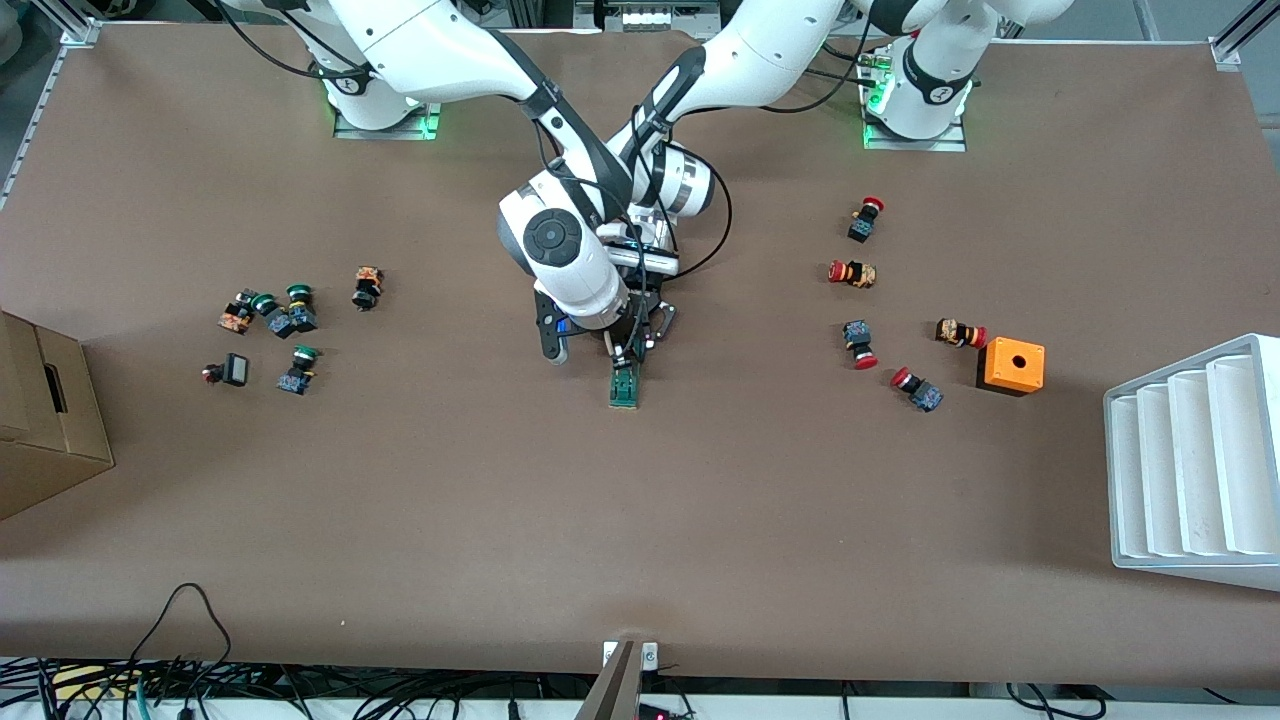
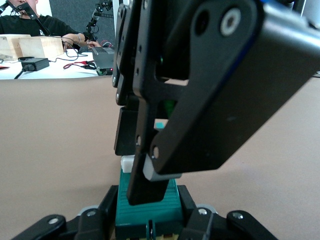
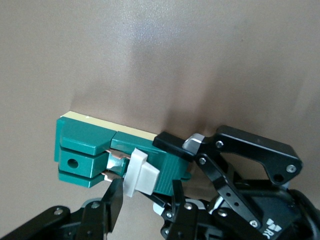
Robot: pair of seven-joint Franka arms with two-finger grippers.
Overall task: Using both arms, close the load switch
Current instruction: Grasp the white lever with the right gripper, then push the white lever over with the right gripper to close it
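Observation:
The load switch [image 1: 625, 385] is a dark-green ribbed block lying mid-table. My left gripper [image 2: 147, 202] is shut on the green body [image 2: 150, 210], one finger on each side. My right gripper [image 3: 144, 192] comes down from above and straddles the switch's white end piece [image 3: 142, 175]. One of its fingers [image 3: 112, 200] touches the white piece; a small gap shows at the other finger. In the front view both hands crowd over the switch's end farther from the camera, with the right gripper [image 1: 620, 357] above it and the left gripper [image 1: 645, 335] beside it.
Several red-capped push buttons [image 1: 855, 272] and an orange box with a hole [image 1: 1012, 365] lie toward the left arm's end, near a white ribbed tray [image 1: 1190, 470]. Green-capped buttons [image 1: 285, 315] and a cardboard box [image 1: 45, 420] lie toward the right arm's end.

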